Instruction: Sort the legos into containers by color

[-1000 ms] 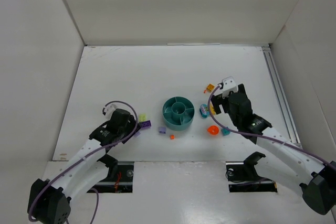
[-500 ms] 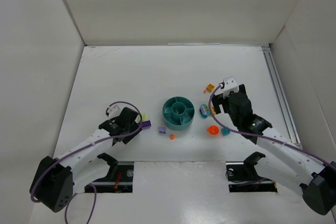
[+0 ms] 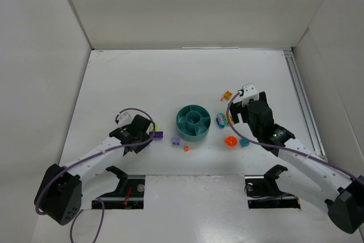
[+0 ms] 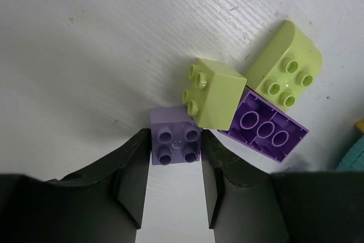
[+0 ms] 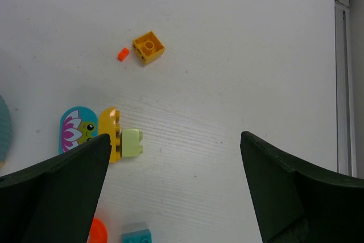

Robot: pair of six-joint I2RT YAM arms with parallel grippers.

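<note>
Left claw (image 4: pixel 174 151) flanks lilac brick (image 4: pixel 175 140) (green brick (image 4: pixel 215 96) touching).

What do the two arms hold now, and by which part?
The left gripper pinches the light purple brick by its two opposite sides. The right gripper, jaws wide open, holds nothing.

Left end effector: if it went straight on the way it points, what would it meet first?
The pale purple brick, which sits between the fingers of the left end effector. Just beyond it, a yellow-green cube appears to touch that brick.
</note>
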